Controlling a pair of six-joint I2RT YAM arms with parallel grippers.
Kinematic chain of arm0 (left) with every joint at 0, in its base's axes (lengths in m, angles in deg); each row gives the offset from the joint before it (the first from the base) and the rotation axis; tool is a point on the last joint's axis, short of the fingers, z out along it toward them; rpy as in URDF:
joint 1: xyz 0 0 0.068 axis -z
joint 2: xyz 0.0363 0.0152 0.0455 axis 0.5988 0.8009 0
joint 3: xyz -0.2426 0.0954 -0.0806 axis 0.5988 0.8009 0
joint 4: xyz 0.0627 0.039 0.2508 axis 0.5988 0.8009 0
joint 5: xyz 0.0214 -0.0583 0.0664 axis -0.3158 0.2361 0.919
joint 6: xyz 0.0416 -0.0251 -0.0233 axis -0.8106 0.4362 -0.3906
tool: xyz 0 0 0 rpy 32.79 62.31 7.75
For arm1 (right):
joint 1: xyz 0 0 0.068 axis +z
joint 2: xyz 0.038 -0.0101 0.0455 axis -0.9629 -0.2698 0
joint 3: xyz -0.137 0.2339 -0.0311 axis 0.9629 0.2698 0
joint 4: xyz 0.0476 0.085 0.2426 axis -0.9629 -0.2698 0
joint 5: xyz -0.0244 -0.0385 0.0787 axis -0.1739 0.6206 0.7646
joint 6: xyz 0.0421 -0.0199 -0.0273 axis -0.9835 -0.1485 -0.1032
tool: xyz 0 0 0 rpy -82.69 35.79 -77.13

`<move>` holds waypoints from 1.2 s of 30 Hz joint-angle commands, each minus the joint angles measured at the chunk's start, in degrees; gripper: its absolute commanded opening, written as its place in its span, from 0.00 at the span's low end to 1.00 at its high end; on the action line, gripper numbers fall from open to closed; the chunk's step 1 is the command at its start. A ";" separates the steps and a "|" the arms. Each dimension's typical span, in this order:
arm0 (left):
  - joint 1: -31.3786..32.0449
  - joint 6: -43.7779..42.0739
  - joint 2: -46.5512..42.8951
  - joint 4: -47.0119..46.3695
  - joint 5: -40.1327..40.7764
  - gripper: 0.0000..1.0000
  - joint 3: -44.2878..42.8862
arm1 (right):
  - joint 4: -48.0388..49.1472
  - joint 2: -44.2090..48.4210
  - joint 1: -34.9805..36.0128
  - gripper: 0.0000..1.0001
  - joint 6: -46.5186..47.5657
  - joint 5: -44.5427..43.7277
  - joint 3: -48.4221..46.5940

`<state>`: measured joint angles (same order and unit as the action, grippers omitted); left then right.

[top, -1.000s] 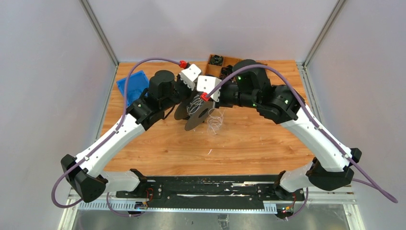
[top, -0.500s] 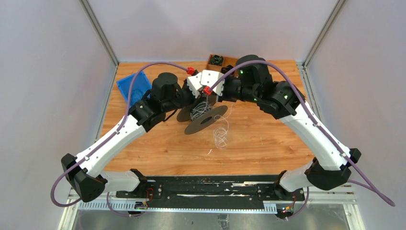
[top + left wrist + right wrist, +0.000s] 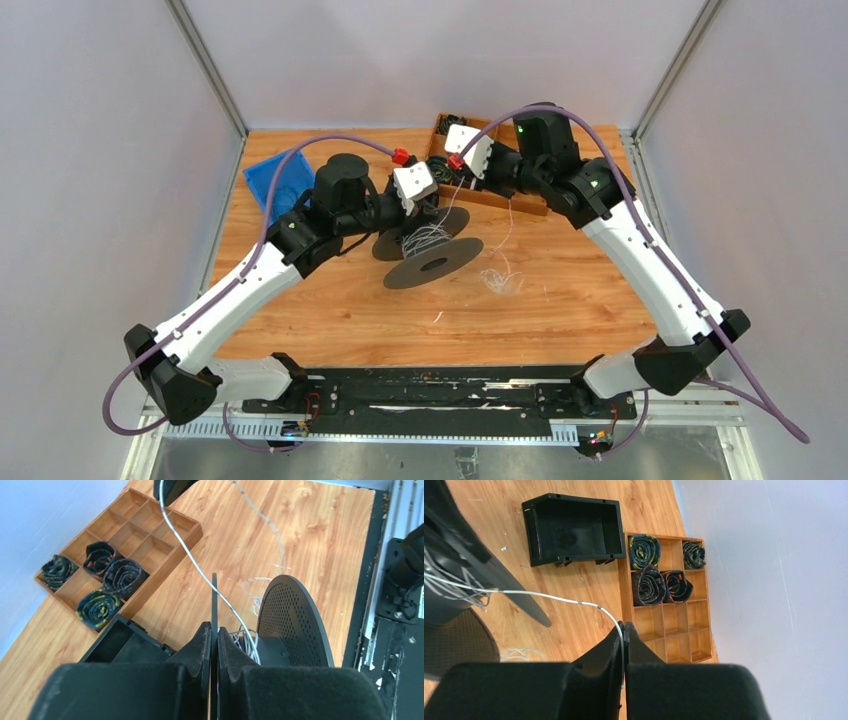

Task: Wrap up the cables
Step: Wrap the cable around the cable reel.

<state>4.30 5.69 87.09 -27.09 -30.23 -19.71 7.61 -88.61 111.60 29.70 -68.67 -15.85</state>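
Observation:
A black spool (image 3: pixel 435 262) hangs tilted over the table's middle, and my left gripper (image 3: pixel 214 626) is shut on the thin edge of one of its flanges. Some turns of the thin white cable (image 3: pixel 247 642) lie around the hub beside the perforated flange (image 3: pixel 295 620). From the hub the cable (image 3: pixel 549 597) runs in a slack curve up to my right gripper (image 3: pixel 623 625), which is shut on it near the wooden tray. The rest of the cable is a loose tangle (image 3: pixel 498 280) on the table, right of the spool.
A wooden compartment tray (image 3: pixel 664 615) at the back holds several black and green coiled bundles (image 3: pixel 649 585). A black open bin (image 3: pixel 571 527) stands next to it. A blue bin (image 3: pixel 275 180) sits at the back left.
My right gripper has pulled back and to the right toward the tray, drawing the cable along. The loose tangle has slid right. The spool has tilted flatter.

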 commanded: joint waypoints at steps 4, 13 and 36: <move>0.36 1.24 -2.33 -1.97 -7.28 0.00 -0.97 | 2.53 0.46 -4.54 0.01 -1.01 4.62 4.64; -0.77 6.09 -2.39 -4.22 -8.50 0.00 -1.76 | 6.09 3.12 -10.16 0.01 -3.54 9.24 13.27; -14.00 33.76 -1.20 -18.01 -8.84 0.00 -2.34 | 10.80 6.49 -15.48 0.07 -8.01 16.26 26.08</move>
<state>-7.48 31.09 86.63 -37.26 -37.38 -20.46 17.49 -83.50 97.33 23.29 -54.57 9.02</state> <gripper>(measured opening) 0.074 0.068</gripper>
